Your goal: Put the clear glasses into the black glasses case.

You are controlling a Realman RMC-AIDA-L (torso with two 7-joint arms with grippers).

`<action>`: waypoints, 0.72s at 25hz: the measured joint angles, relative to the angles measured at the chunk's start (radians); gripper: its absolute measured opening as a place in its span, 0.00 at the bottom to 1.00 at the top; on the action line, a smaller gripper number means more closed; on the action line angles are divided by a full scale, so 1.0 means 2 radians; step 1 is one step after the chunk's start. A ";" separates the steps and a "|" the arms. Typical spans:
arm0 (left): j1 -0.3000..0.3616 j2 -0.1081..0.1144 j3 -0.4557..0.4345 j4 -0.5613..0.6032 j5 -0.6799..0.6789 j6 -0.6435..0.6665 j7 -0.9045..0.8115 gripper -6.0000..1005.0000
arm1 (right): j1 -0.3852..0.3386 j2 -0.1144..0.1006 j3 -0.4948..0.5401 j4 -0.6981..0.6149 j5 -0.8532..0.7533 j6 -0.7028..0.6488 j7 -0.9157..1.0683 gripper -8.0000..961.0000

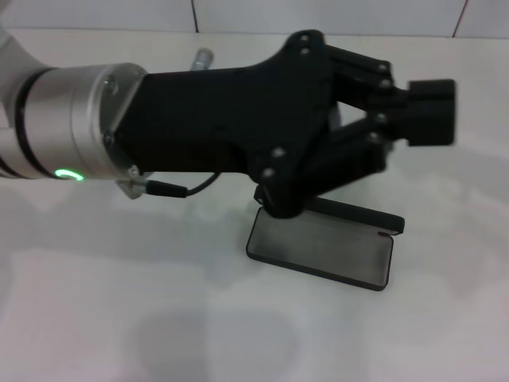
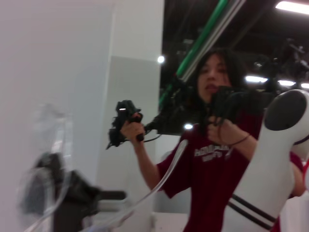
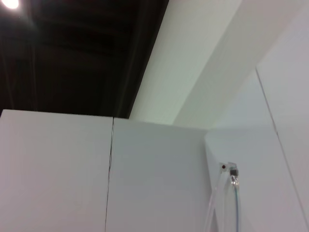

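While apparently shut and empty above the table point(image 1: 119, 318), treat the left claw point(image 1: 429, 99) as the working arm: note open case point(image 1: 318, 251) below, robot-left of fingertips, long axis roughly crosswise; right claw unseen in the head view.

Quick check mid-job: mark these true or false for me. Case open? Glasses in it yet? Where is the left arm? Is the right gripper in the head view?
1. The black glasses case lies open on the table. True.
2. The clear glasses already lie in the case. False: its grey lining is bare, and the glasses are up in the air at the right gripper, as the left wrist view shows.
3. The left arm reaches across above the case. True.
4. The right gripper shows in the head view. False: only the left arm appears there.
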 joint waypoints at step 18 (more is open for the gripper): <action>0.012 -0.001 -0.005 -0.004 -0.050 -0.007 0.020 0.06 | 0.053 0.019 -0.100 0.078 -0.073 0.036 -0.052 0.06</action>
